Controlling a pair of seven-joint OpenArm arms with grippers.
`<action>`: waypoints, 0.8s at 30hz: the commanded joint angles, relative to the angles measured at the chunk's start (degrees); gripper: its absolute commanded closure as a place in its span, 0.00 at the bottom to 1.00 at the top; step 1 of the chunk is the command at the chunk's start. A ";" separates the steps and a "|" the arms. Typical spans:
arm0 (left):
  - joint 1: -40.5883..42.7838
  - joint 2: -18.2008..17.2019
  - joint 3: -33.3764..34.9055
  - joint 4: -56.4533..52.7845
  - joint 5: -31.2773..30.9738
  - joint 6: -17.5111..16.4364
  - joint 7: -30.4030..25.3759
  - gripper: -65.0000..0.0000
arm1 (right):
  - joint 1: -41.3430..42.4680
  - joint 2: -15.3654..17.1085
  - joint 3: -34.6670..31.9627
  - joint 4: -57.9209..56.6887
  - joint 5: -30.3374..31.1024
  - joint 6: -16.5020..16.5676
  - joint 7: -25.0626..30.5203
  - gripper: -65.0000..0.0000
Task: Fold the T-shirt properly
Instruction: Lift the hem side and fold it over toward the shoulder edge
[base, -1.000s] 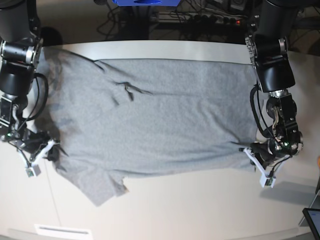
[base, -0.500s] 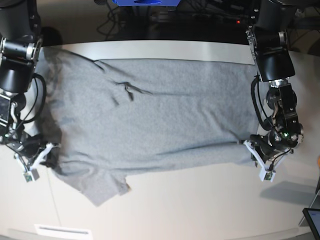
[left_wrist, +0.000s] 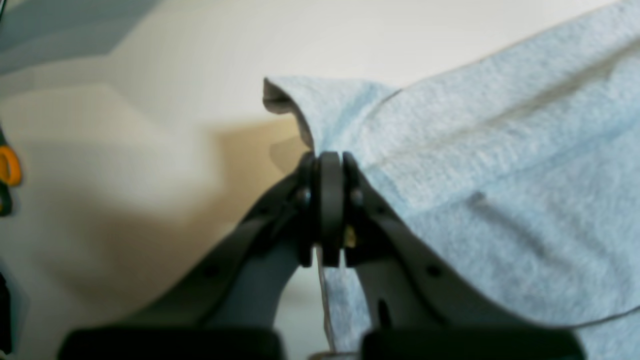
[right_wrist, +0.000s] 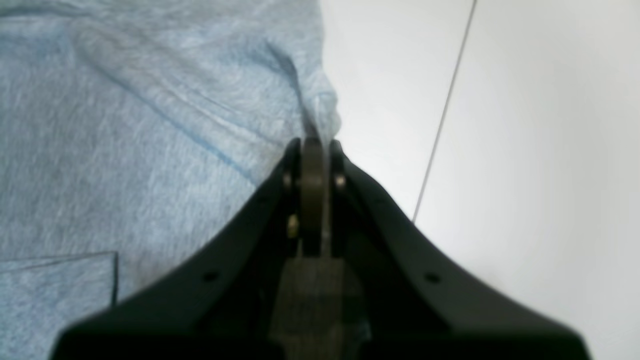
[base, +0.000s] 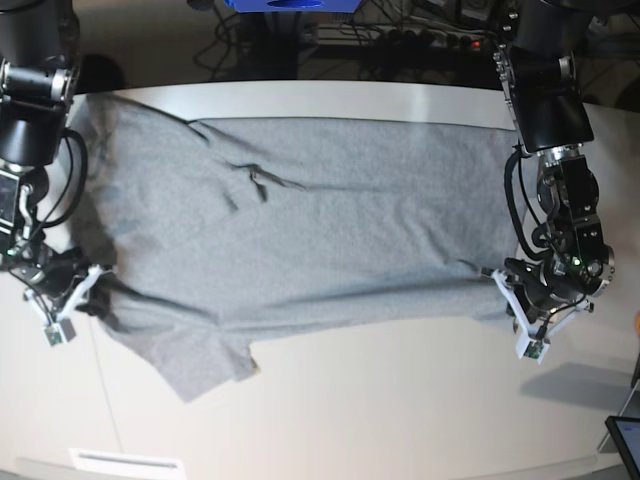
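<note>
the t-shirt (base: 310, 220) is found spread plain side up across the table (base: 400, 420), its near edge raised and drawn taut between the two grippers. the left gripper (base: 512, 300) is seen pressed together on the hem corner, with the cloth running from its tips away over the table, and a small flap of fabric (left_wrist: 285, 97) stands up just beyond the tips. the right gripper (base: 88, 292) is likewise clamped on the shoulder edge of the cloth, and one sleeve (base: 205, 365) lies flat on the table just beside it.
</note>
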 joint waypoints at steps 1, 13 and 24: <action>-1.08 -1.38 -0.10 1.24 -0.01 0.05 -0.69 1.00 | 1.26 1.28 0.41 2.51 0.83 0.14 1.42 1.00; 1.65 -2.69 -0.28 5.29 -0.01 0.05 -0.60 1.00 | 0.12 0.84 4.89 4.71 0.83 0.32 0.63 1.00; 5.16 -3.31 0.25 5.29 -0.01 -0.04 0.72 1.00 | 0.12 1.36 6.47 4.71 0.57 0.80 -7.02 1.00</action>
